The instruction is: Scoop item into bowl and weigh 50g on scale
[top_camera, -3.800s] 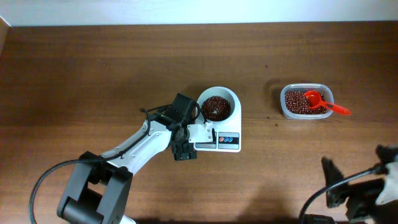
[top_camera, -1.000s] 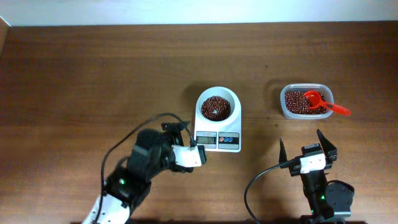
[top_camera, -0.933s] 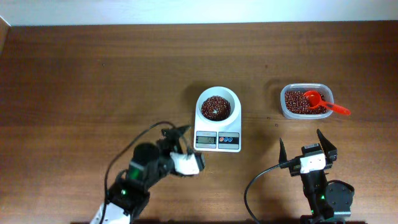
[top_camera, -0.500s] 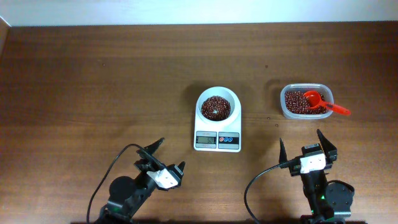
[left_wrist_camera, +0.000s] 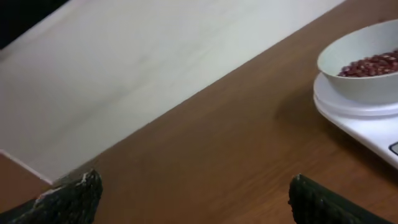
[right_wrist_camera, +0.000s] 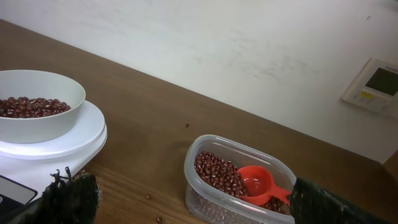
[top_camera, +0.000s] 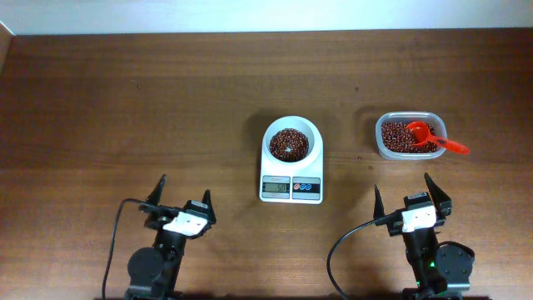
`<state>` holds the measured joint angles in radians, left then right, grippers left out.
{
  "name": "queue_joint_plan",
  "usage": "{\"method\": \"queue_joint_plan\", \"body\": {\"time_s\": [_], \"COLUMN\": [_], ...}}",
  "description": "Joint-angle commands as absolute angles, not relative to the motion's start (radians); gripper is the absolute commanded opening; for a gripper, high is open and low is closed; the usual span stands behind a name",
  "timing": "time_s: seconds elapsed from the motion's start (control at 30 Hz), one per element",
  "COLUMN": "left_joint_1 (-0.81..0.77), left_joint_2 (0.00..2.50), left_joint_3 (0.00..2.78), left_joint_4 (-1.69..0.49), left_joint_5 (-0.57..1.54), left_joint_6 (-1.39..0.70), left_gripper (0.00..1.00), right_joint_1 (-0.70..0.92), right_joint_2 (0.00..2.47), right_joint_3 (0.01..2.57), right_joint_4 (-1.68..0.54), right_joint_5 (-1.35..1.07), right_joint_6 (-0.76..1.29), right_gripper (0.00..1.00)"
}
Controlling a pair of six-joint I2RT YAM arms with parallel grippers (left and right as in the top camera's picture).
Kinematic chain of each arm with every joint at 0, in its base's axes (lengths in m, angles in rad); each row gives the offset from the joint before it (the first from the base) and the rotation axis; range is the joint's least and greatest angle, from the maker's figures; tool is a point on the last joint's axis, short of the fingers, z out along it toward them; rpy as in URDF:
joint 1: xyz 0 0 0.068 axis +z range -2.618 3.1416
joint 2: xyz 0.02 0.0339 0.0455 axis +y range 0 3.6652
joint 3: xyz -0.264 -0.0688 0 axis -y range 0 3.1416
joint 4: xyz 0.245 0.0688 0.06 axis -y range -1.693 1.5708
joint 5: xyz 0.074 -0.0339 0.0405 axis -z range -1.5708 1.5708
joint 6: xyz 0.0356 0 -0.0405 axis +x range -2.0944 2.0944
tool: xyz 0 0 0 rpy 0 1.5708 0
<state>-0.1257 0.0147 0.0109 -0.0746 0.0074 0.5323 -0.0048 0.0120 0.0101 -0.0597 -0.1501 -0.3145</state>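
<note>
White round bowl (top_camera: pixel 270 133) stands upright on the scale's (top_camera: pixel 291 178) 12 o'clock end, holding dark red-brown beans (top_camera: pixel 289 144). The square white scale lies flat mid-bench (top_camera: pixel 125 100), display at 6 o'clock.

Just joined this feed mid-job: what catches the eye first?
The white bowl of red-brown beans sits on the scale at the centre. To its right, a red scoop lies in a clear tub of more beans. The left gripper and right gripper hang open and empty, low in the overhead view.

The round white bowl (top_camera: pixel 311 130) of small red-brown beans (top_camera: pixel 288 144) sits on the white square scale (top_camera: pixel 291 179) at frame centre; a clear plastic tub (top_camera: pixel 408 114) holding a red scoop (top_camera: pixel 426 135) lies right.
</note>
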Motion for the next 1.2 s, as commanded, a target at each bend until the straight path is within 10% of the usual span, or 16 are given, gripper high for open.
{"method": "queue_joint_plan", "body": {"time_s": [0.0, 0.2, 1.17], "left_joint_1": [-0.170, -0.099, -0.063], "left_joint_2": [0.004, 0.004, 0.005], "left_joint_3": [0.007, 0.007, 0.009], "left_joint_4": [-0.075, -0.054, -0.050], "left_joint_5": [-0.114, -0.415, -0.408], "left_joint_6": [0.282, -0.205, -0.216], "left_gripper": [0.99, 0.99, 0.99], "right_joint_1": [0.000, 0.000, 0.000], "right_joint_2": [0.004, 0.004, 0.004], "right_joint_3": [0.006, 0.006, 0.006], "right_joint_4": [-0.065, -0.065, -0.065], "right_joint_5": [-0.145, -0.145, -0.145], "right_joint_6": [-0.307, -0.307, -0.307], "right_gripper": [0.99, 0.99, 0.99]}}
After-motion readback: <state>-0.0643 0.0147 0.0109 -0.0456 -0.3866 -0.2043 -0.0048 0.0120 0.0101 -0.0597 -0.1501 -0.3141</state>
